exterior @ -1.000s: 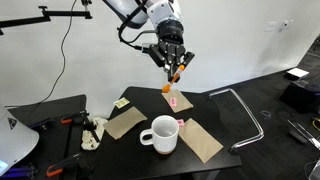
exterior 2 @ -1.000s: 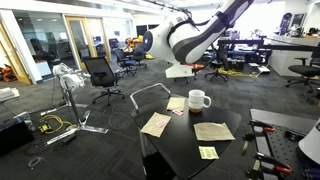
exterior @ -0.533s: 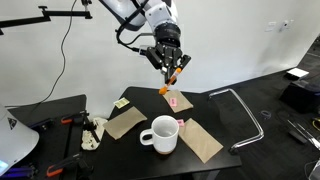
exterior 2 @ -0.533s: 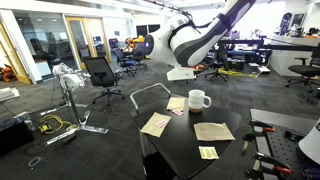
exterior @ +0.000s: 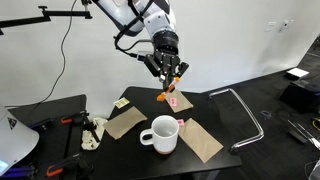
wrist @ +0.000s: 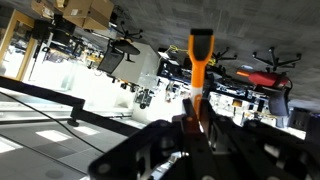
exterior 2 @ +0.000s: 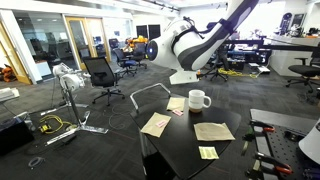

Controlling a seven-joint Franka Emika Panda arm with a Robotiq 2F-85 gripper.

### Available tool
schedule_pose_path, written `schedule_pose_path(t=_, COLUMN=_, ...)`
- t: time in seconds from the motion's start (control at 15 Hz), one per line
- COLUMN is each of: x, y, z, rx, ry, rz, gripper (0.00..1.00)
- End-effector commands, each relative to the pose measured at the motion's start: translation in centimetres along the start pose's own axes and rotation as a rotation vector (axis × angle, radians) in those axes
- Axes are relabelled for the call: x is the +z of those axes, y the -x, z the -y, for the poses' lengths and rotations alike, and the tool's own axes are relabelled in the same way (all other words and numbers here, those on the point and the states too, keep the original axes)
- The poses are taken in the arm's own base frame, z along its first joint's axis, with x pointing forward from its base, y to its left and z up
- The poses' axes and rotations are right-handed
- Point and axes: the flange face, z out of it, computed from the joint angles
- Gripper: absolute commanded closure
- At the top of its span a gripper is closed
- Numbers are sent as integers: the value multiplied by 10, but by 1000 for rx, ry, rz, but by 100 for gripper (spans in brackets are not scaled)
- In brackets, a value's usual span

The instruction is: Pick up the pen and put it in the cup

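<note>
Cup: the white mug (exterior: 160,134) stands upright near the front of the black table (exterior: 232,118), with its wide mouth up and its handle out to one side.
Paper: brown sheets (exterior: 201,143) lie flat on both sides of the mug, one just beside it. A small pink piece (exterior: 173,102) lies further back.
Pen: the orange pen (exterior: 167,92) is off the table, in the air beyond the mug and well above it. It is tilted, with its free end pointing down.
Gripper: the gripper (exterior: 169,72) is clenched on the pen's upper part. In the wrist view the pen runs straight out between the dark fingers (wrist: 145,152).
Handling: the pen looks thin, stiff and light, with a smooth barrel that could pivot or slide in a pinch. A hold near one end suits it, since the long free end can enter the mouth first.
Doubt: the pen is small in the exterior view, so how much of it sits inside the grip is only roughly a third.
Landing: the mug looks heavy and steady. The pen would likely lean against the rim.
</note>
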Motion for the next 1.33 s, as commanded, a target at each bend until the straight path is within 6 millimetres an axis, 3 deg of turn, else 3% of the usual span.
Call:
schedule_pose_path(t=0.0, x=14, y=6, z=8, rx=-6, ry=-42, rz=7, gripper=97)
schedule_pose_path(t=0.6, x=38, y=26, z=29, rx=-5, ry=-95, rz=38, gripper=97)
schedule_pose_path(t=1.27, x=37, y=41, z=30, rx=83, ry=-112, rz=-30, gripper=97)
